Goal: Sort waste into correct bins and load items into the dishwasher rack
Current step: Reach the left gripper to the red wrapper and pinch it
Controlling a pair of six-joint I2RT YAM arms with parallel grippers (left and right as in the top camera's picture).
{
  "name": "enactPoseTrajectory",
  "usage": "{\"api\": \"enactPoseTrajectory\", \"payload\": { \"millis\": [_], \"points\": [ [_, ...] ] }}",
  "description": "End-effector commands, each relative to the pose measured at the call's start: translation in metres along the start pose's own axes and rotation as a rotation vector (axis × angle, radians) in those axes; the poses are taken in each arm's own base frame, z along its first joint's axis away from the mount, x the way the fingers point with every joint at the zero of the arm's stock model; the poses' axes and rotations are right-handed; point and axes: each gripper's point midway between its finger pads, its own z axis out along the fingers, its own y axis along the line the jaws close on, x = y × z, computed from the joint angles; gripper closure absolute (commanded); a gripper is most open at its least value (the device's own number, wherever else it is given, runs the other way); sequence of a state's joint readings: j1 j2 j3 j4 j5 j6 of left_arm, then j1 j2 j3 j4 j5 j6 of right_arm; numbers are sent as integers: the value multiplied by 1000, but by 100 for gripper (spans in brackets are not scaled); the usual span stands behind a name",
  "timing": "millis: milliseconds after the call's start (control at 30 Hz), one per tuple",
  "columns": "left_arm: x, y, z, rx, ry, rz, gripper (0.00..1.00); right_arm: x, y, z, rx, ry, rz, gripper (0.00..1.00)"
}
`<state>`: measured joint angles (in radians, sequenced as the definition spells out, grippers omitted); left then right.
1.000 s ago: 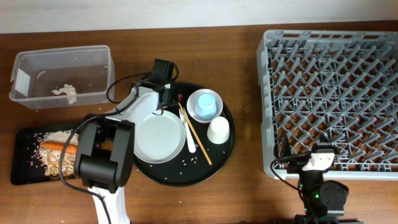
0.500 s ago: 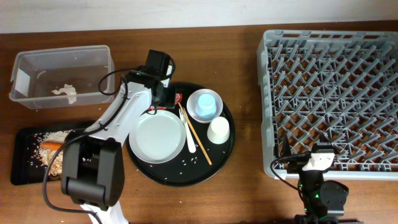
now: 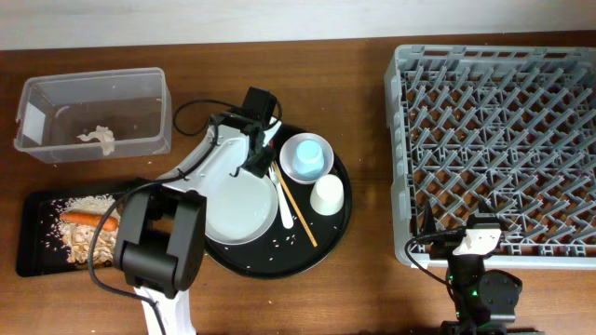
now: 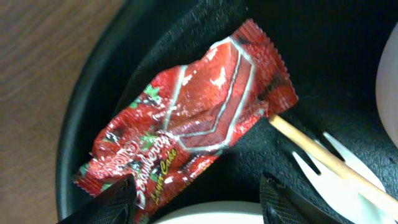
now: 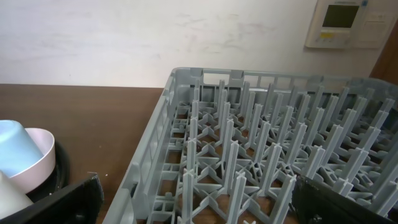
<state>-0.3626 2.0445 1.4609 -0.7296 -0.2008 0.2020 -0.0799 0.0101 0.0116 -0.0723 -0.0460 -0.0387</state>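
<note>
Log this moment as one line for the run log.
left gripper open over red wrapper on round tray | right gripper open over near edge of dishwasher rack | tissue in clear tub | carrot in rectangular black tray

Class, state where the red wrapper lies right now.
Left wrist view: the wrapper lies on the round black tray near its rim, ahead of the open left pincer.

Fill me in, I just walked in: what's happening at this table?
The left gripper, open, hovers over a red-and-white wrapper on the round black tray, apparently about to pick it up. The plate, blue cup, white cup, chopsticks and fork are still on that tray; none is in the dishwasher rack. The right gripper sits open over the rack's near edge.
</note>
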Motion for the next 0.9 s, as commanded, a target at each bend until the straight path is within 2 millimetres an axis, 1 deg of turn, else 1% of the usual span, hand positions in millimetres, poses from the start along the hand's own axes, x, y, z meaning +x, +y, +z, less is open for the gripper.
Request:
{"api": "enactPoseTrajectory", "payload": {
  "millis": [0,100,300,333,400,433,467,533,600,667,700,767,833,867],
  "points": [
    [-7,2,1,-11,-20,34,39,2,-2,0,11,3,-6,1],
    [-7,1,6,-10,-17,35,40,2,-2,0,11,3,-6,1],
    [-5,-5,28,2,1,58,41,2,-2,0,11,3,-6,1],
    [-5,-5,31,1,2,61,42,2,-2,0,11,3,-6,1],
    [-9,-3,31,-9,-15,57,56,2,-2,0,11,3,-6,1],
    [-13,-2,31,-13,-28,54,66,2,-2,0,11,3,-6,1],
    [-13,-2,31,-13,-28,54,72,2,-2,0,11,3,-6,1],
    [-13,-2,31,-13,-28,54,91,2,-2,0,11,3,-6,1],
    [-14,-2,29,-13,-32,53,100,2,-2,0,11,3,-6,1],
    [-17,-3,23,-15,-45,56,100,2,-2,0,11,3,-6,1],
    [-23,-2,12,-19,-71,56,100,2,-2,0,11,3,-6,1],
    [-30,1,-2,-26,-105,47,100,2,-2,0,11,3,-6,1],
    [-37,6,-22,-35,-151,39,100,2,-2,0,11,3,-6,1],
    [-42,8,-35,-35,-183,33,100,2,-2,0,11,3,-6,1]
  ]
}}
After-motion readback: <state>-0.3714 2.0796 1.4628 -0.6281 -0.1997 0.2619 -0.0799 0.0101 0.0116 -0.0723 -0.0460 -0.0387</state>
